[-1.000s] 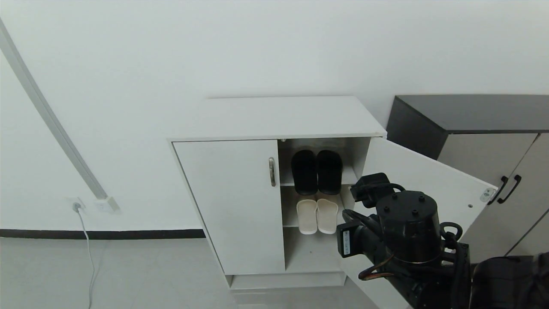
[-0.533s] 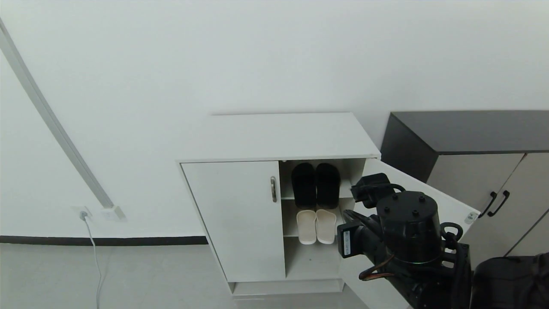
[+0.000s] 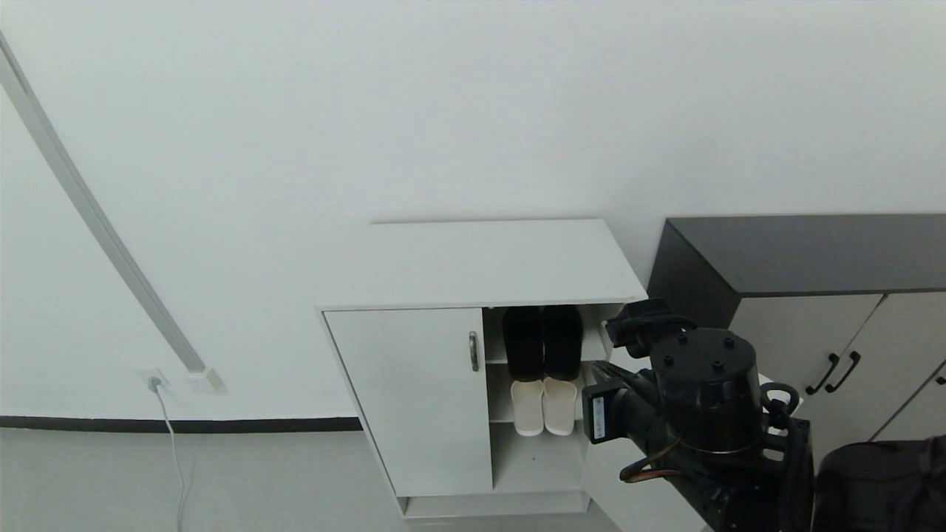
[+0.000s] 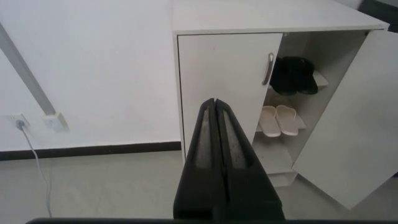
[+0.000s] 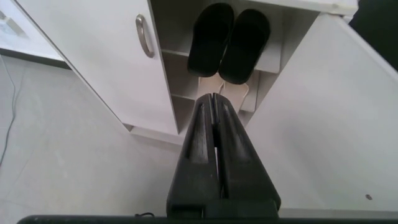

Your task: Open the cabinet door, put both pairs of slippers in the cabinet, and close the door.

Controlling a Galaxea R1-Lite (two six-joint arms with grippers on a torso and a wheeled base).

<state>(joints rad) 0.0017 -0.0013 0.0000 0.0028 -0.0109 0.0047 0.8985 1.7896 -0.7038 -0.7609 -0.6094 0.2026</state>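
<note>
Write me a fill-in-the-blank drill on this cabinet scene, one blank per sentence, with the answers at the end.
1. The black slippers sit on the shelf directly ____ the white slippers.
2. The right door stands ____.
3. The left door, with its metal handle, is ____.
4. The left gripper and the right gripper are both shut and hold ____.

Missing words: above; open; closed; nothing
</note>
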